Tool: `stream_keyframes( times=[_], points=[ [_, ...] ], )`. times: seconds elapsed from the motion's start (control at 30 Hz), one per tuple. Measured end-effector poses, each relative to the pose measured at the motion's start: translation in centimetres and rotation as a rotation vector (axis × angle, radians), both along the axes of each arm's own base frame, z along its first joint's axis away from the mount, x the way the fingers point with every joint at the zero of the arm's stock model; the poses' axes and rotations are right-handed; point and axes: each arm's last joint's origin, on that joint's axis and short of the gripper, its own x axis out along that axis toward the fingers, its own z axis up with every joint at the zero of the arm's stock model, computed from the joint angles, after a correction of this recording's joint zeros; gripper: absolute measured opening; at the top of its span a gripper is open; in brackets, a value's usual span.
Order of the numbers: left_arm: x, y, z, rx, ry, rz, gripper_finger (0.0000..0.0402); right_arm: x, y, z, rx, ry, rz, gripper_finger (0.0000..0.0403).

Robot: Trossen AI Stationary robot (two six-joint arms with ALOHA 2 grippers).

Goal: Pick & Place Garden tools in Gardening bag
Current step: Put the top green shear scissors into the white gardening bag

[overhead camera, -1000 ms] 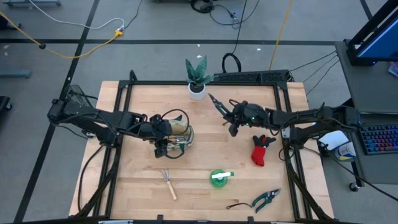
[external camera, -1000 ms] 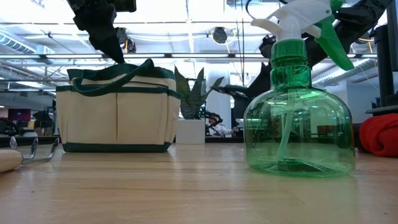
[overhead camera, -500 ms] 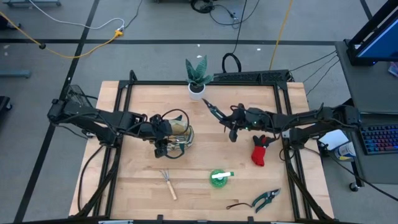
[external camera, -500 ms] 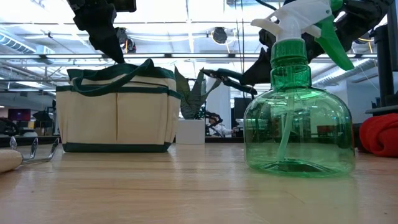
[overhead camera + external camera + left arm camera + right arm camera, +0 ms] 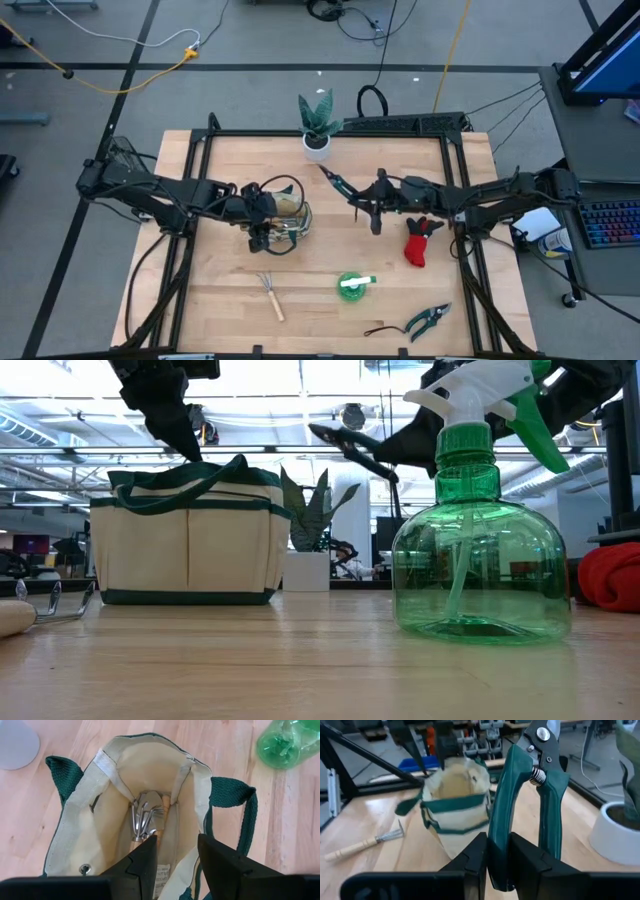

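Pruning shears (image 5: 527, 805): green-handled, dark blades shut, spring at the pivot; carried above the tabletop (image 5: 330, 250) between the potted plant (image 5: 317, 122) and the red glove (image 5: 420, 242). The right claw (image 5: 374, 212) was clamped on one green handle, blades pointing up and to the left.

Gardening bag (image 5: 283, 213): cream canvas, dark green trim and loop handles, upright at left-centre, mouth open. Contents: a metal rake head (image 5: 145, 818) with a wooden handle, lying inside.

Left claw (image 5: 260, 238): poised directly over the bag's mouth, fingers parted, holding nothing.

Near edge of the tabletop: a second pair of shears (image 5: 428, 319), a green spray bottle (image 5: 351, 285), a wooden-handled mini rake (image 5: 270, 295).
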Motion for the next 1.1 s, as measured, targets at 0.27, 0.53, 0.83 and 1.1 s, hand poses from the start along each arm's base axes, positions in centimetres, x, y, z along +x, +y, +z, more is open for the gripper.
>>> stream_keyframes(
  times=[0.27, 0.53, 0.83, 1.1],
  points=[
    [0.0, 0.0, 0.0, 0.014, -0.004, -0.021, 0.0147, 0.1, 0.0, 0.5, -0.004, -0.056, 0.001, 0.0056],
    [0.2, 0.0, 0.1, 0.026, -0.019, -0.040, 0.0147, 0.2, 0.0, 1.2, -0.007, -0.124, -0.003, 0.0056],
    [0.5, -0.1, 0.3, 0.024, -0.057, -0.044, 0.0147, 0.2, 0.0, 1.6, -0.008, -0.162, -0.003, 0.0056],
    [0.5, -0.1, 0.4, 0.037, -0.060, -0.059, 0.0147, 0.4, 0.0, 1.8, -0.011, -0.213, -0.003, 0.0057]
  ],
)
